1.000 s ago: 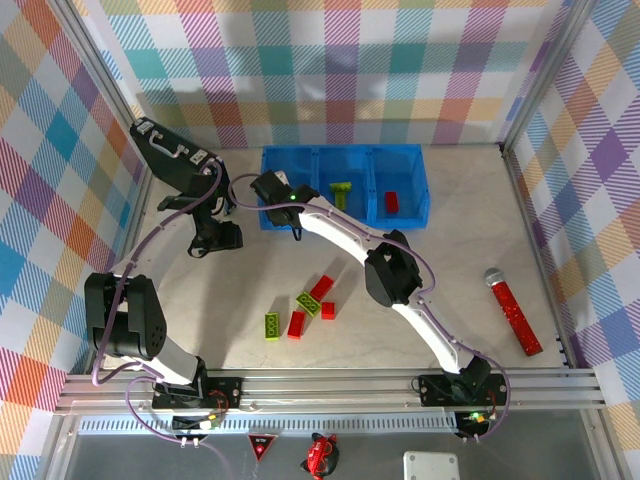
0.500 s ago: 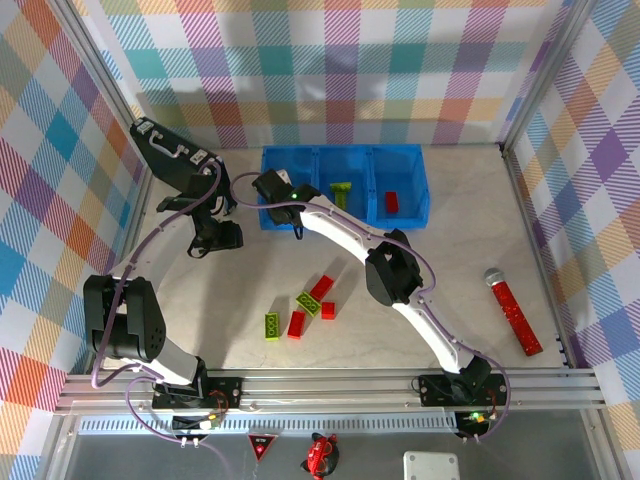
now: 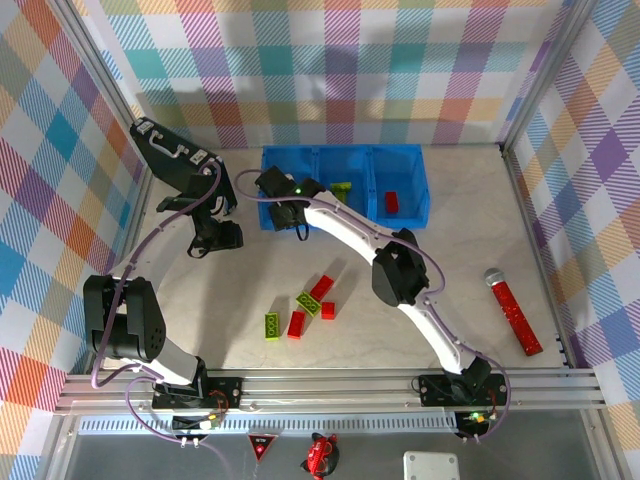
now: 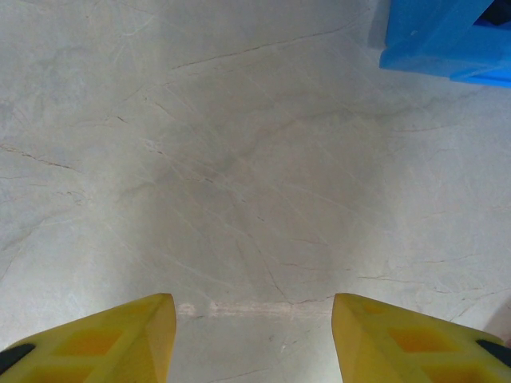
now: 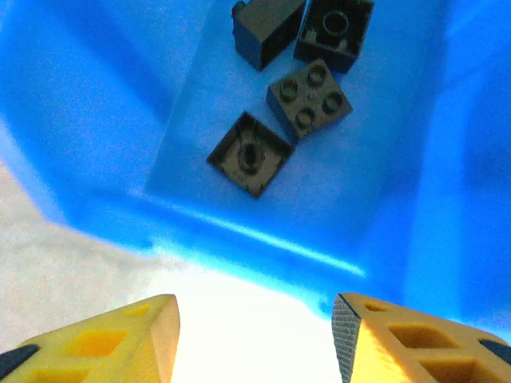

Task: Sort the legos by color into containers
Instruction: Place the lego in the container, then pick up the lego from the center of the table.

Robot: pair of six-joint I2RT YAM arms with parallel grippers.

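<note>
Four black legos [image 5: 279, 120] are lying in the blue tray's [image 5: 80, 120] left compartment while five red and green legos [image 3: 300, 312] are waiting toward the counter's near edge, and left fingers [image 4: 104, 335] and right fingers [image 5: 112, 339] are hanging open, empty.

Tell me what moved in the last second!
The right arm swung a little right, and the right gripper edged toward the counter's near side over the tray's left compartment, above the black legos. Its jaws are open and empty. The left gripper and the loose legos stayed put.
</note>
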